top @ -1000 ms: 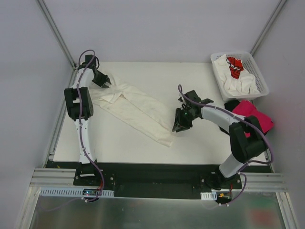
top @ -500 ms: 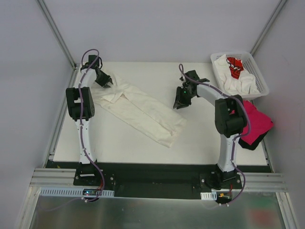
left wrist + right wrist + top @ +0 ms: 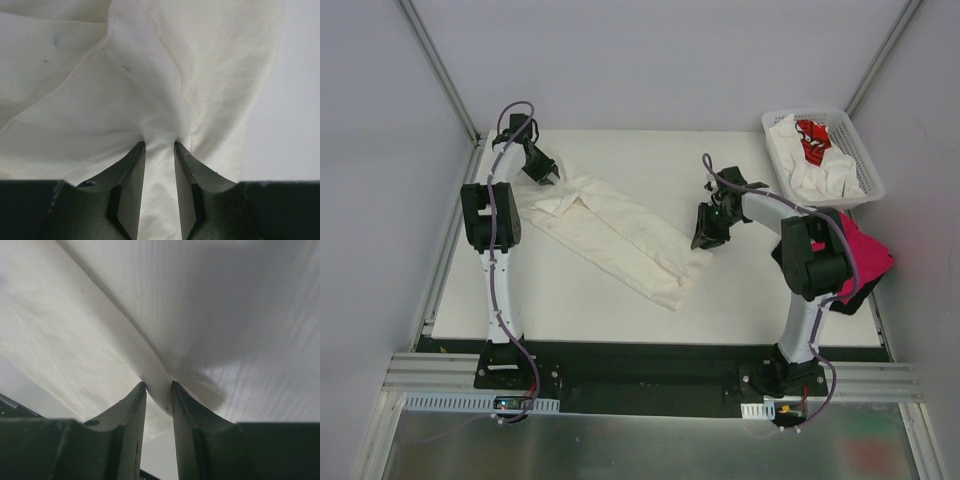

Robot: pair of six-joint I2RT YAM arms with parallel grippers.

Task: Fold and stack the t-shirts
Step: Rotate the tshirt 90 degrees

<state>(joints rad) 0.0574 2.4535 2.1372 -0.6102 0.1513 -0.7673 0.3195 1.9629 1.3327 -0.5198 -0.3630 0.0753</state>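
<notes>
The long cream-white cloth t-shirt (image 3: 620, 232) lies diagonally on the white worktop (image 3: 650, 160) — left claw (image 3: 546, 172) part open on its far end, right claw (image 3: 708, 232) part open at the opposite edge, likely so both can fold it over.

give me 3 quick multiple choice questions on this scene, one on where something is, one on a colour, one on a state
1. Where on the table does the basket stand?
A near left corner
B centre
C far right corner

2. What colour is the t-shirt lying long and folded mid-table?
A black
B cream-white
C magenta

3. What is the left gripper doing?
A part open on the t-shirt
B open above bare table
C lifting the basket

Answers:
1 C, the top view shows it at the far right corner.
2 B, it looks pale cream in every view.
3 A, the left wrist view shows cloth between its parted jaws.
</notes>
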